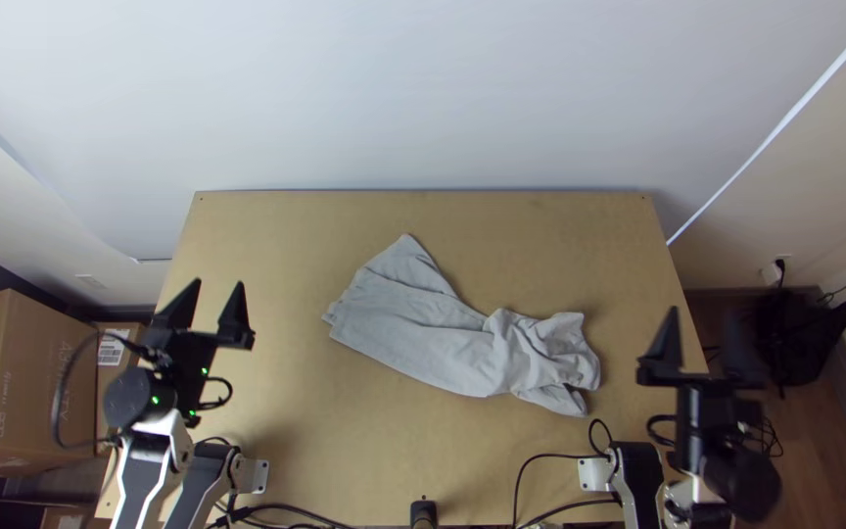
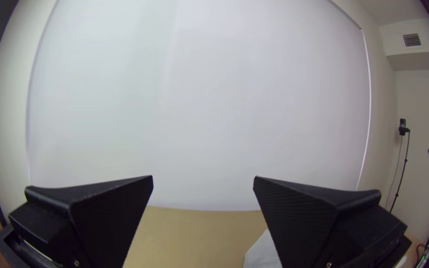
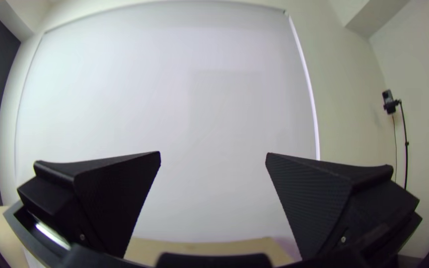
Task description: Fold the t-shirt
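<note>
From my station I see the grey t-shirt (image 1: 413, 333) across the middle of the bench (image 1: 296, 431), flatter toward the left, bunched at the right. My left gripper (image 1: 217, 286) and right gripper (image 1: 705, 315) stand well apart from it, each with fingers spread and holding nothing.

from high over the near edge of the light wooden tabletop (image 1: 423, 441), the top view looks steeply down, taking in my left wide flat black fingers (image 1: 235, 315) and my right wide flat black fingers (image 1: 668, 343). each wrist view looks outward, nearly level, between its own close pair toward the broad smooth white panel (image 1: 423, 98) well beyond. all three share that panel and the tabletop's far part. top and left wrist views share the pale grey cloth (image 1: 413, 338); both wrist views share the small black device on a thin stand (image 2: 402, 127).
</note>
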`<state>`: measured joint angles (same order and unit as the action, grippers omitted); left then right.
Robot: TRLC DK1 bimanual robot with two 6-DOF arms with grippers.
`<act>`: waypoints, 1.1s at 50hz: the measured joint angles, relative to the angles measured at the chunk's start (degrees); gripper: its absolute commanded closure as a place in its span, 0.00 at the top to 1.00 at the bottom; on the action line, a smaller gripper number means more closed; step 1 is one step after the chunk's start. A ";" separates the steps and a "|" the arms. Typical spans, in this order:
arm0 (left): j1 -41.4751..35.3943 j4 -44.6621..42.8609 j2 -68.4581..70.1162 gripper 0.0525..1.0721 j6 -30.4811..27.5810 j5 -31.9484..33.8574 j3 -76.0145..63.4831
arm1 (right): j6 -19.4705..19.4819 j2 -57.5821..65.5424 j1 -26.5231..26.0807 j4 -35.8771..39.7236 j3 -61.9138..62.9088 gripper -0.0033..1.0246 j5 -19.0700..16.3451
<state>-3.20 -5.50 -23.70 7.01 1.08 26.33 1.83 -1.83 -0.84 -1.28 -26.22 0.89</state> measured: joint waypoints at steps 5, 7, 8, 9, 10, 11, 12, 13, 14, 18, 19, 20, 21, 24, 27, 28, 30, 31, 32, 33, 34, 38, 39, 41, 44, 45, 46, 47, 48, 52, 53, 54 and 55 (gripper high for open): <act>-1.42 4.17 -9.75 0.95 -0.15 0.00 12.70 | -0.20 6.75 0.07 0.26 -9.40 0.95 0.02; -2.03 6.73 -12.85 0.95 -0.13 0.00 16.79 | -0.24 14.05 0.02 0.22 -15.41 0.95 0.07; -2.56 8.46 -15.04 0.95 -0.13 -0.02 19.19 | -0.26 17.35 0.04 0.55 -17.75 0.95 0.04; -3.04 10.60 -16.79 0.95 -0.13 0.00 22.23 | -0.28 22.38 0.04 1.40 -20.35 0.95 0.00; -3.54 12.66 -18.49 0.95 -0.11 -0.02 24.63 | -0.37 25.66 0.04 2.78 -22.84 0.95 0.00; -3.93 14.16 -19.89 0.95 -0.07 0.00 26.69 | -0.37 28.74 0.04 4.66 -24.33 0.95 0.02; -4.48 16.68 -22.21 0.95 0.22 0.02 29.79 | -0.37 31.45 0.04 6.88 -25.59 0.95 0.04; -4.85 19.08 -24.04 0.95 0.57 0.00 32.35 | -0.37 33.88 0.02 9.60 -26.64 0.95 0.20; -5.14 20.74 -25.44 0.95 0.83 0.02 33.92 | -0.37 35.65 0.04 11.28 -27.32 0.95 0.20; -6.91 29.42 -32.46 0.95 2.01 0.00 44.39 | -0.31 42.49 0.04 19.76 -31.04 0.95 0.17; -7.19 30.93 -33.70 0.95 2.25 0.02 46.10 | -0.26 43.65 0.04 21.64 -32.15 0.95 0.17; -7.74 32.59 -35.56 0.95 2.54 0.02 48.57 | -0.15 44.87 0.04 23.63 -33.75 0.95 0.17; -8.13 33.70 -36.74 0.95 2.91 0.00 50.14 | -0.02 45.72 0.04 25.07 -34.86 0.95 0.17; -9.09 36.54 -39.82 0.95 3.87 0.92 53.92 | 0.79 48.17 0.04 31.15 -40.39 0.95 0.17; -9.73 38.71 -41.86 0.95 5.16 3.37 56.08 | 1.70 50.56 0.04 36.00 -45.51 0.95 0.17; -9.97 39.67 -42.69 0.95 5.73 4.39 56.81 | 2.21 51.58 0.04 38.27 -47.45 0.95 0.20; -10.16 41.07 -43.82 0.95 6.73 6.12 57.70 | 2.86 53.22 0.04 41.27 -50.01 0.95 0.20; -10.25 41.88 -44.33 0.95 7.21 6.91 58.01 | 3.21 53.92 0.02 42.86 -51.12 0.95 0.20; -10.27 42.80 -45.03 0.95 7.98 7.72 58.40 | 3.56 54.62 0.02 44.04 -51.74 0.95 0.20; -10.34 44.04 -45.59 0.95 8.63 8.66 58.88 | 3.82 55.25 0.02 45.72 -52.46 0.95 0.17; -10.36 44.98 -46.23 0.95 9.40 9.81 59.17 | 4.13 55.89 -0.04 47.01 -52.83 0.95 0.20; -10.36 48.33 -48.59 0.95 12.22 13.49 59.74 | 5.62 58.10 -0.46 51.19 -52.94 0.95 0.15; -10.36 48.92 -48.94 0.95 12.81 14.32 59.74 | 5.75 58.42 -0.50 51.65 -52.89 0.95 0.15; -10.36 50.34 -50.07 0.95 14.10 16.00 59.69 | 6.69 59.39 -0.85 53.59 -52.43 0.95 -0.24; -10.36 50.99 -51.17 0.95 15.58 17.16 59.14 | 7.50 59.84 -1.38 55.65 -51.28 0.95 -0.90; -10.36 51.01 -51.39 0.95 15.93 17.64 58.75 | 7.82 59.84 -1.51 56.28 -50.71 0.95 -1.25; -10.36 51.06 -51.47 0.95 16.24 17.97 58.27 | 8.13 59.82 -1.64 56.83 -50.10 0.95 -1.53; -10.36 51.08 -51.47 0.95 16.57 18.10 57.88 | 8.28 59.80 -1.73 57.35 -49.37 0.95 -1.79; -10.36 51.10 -51.47 0.95 16.92 18.29 57.20 | 8.66 59.80 -1.86 57.83 -48.85 0.95 -2.19; -10.36 51.23 -51.47 0.95 17.92 19.34 55.47 | 9.60 59.78 -2.75 59.45 -46.16 0.95 -4.50; -10.36 51.25 -51.47 0.95 18.10 19.37 55.10 | 9.77 59.78 -3.10 59.84 -45.35 0.95 -5.20; -10.36 51.25 -51.47 0.95 18.29 19.50 54.62 | 9.99 59.78 -3.45 60.35 -44.54 0.95 -5.95; -10.36 51.25 -51.47 0.95 18.51 19.52 54.27 | 10.19 59.71 -3.80 60.72 -43.63 0.95 -6.54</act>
<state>-13.56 45.76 -75.18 25.52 20.60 80.60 12.01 57.89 -4.64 59.44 -69.84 -5.65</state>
